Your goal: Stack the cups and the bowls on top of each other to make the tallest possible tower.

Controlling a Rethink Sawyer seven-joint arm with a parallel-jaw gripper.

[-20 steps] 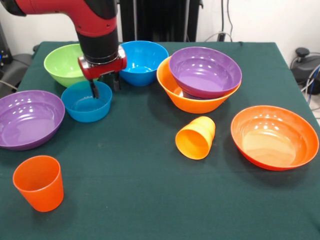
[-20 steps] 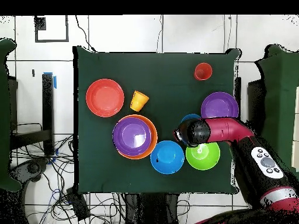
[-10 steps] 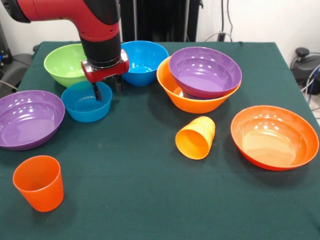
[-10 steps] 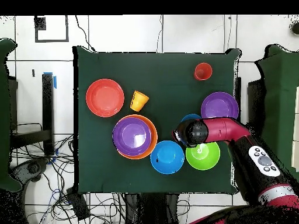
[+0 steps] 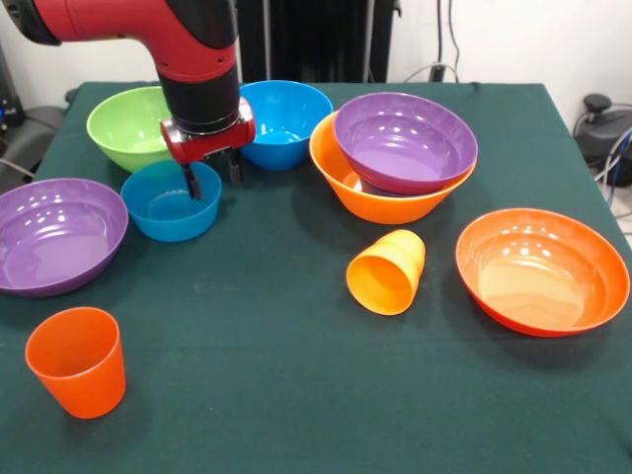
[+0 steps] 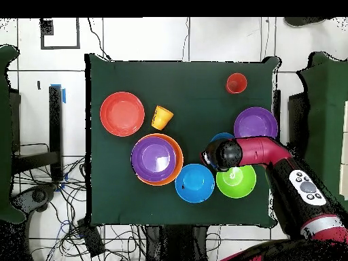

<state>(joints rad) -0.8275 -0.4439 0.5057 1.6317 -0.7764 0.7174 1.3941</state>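
My gripper [image 5: 210,176] is open and stands over the right rim of a small blue bowl [image 5: 163,209]. One finger [image 5: 188,182] is inside the bowl and the other sits outside it. A purple bowl [image 5: 405,143] rests in the large yellow-orange bowl [image 5: 370,205] as a low tower. A medium blue bowl [image 5: 281,118] and a lime green bowl [image 5: 120,123] stand behind the gripper. Another purple bowl [image 5: 54,232] is at the left. The red-orange cup [image 5: 77,360] stands upright, and the yellow-orange cup [image 5: 387,272] lies on its side. In the overhead view the arm's wrist [image 6: 225,154] hides the gripper.
A wide red-orange bowl [image 5: 541,269] sits at the right near the table's edge. The dark green cloth [image 5: 276,395] covers the table. Overhead, the red-orange bowl [image 6: 122,113] and the yellow-orange cup [image 6: 161,117] lie left of the arm.
The gripper has shifted slightly right and down over the small blue bowl's rim. In the last half second it has held still. No bowl or cup has moved.
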